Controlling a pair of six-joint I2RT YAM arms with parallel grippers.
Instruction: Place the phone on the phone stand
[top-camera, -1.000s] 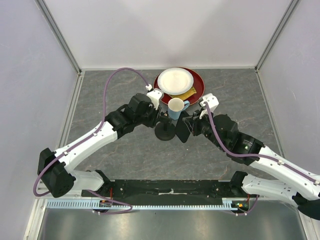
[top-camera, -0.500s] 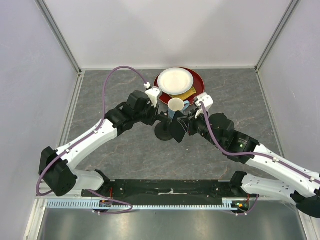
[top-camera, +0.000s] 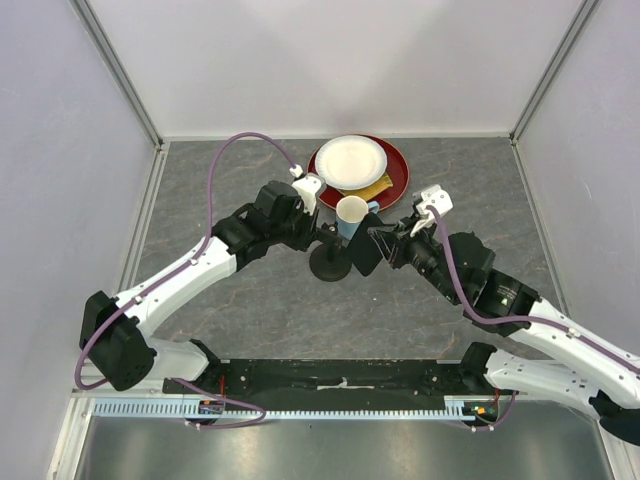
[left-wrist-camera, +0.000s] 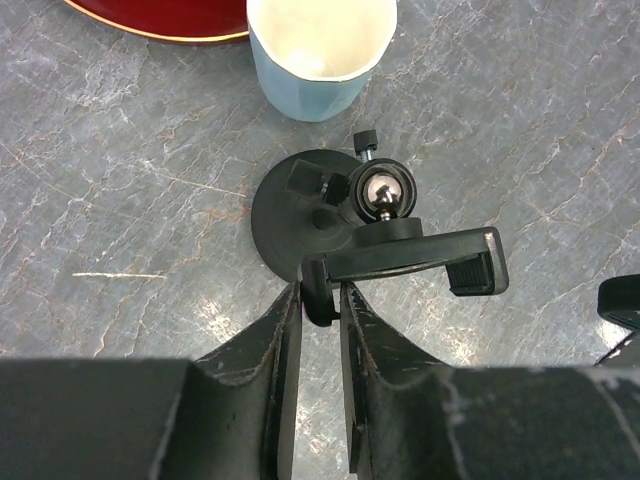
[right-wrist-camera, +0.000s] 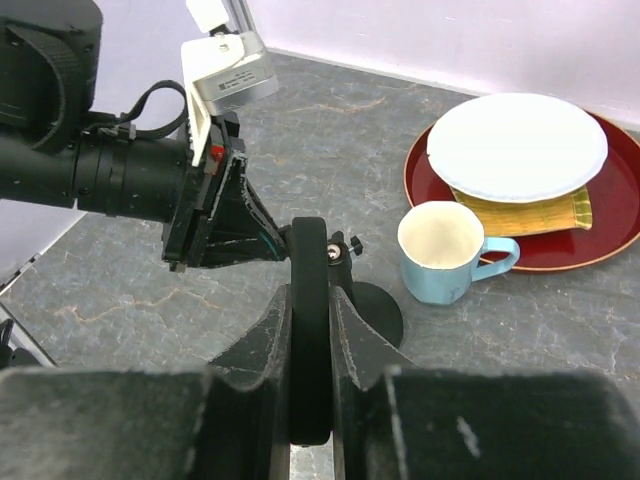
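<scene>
Grips the phone (right-wrist-camera: 308, 250) edge-on, upright, in the closed right claw (right-wrist-camera: 310, 297), above the bench (left-wrist-camera: 120, 180) and just beside the phone stand (left-wrist-camera: 290, 205). Brackets one end of the stand's clamp head with the left claw (left-wrist-camera: 318, 300), fingers narrowly apart; cannot tell whether pinching. Beyond, near the base: blue mug (right-wrist-camera: 440, 255), then white plate (right-wrist-camera: 518, 145) on red plate (right-wrist-camera: 600, 240).

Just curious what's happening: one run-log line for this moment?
left fingers: pinching phone stand | right fingers: gripping phone | phone: not yet mounted

phone stand (left-wrist-camera: 290, 215): matt black plastic, shiny metal ball (left-wrist-camera: 380, 193) | table (left-wrist-camera: 120, 150): grey marbled, smooth
</scene>
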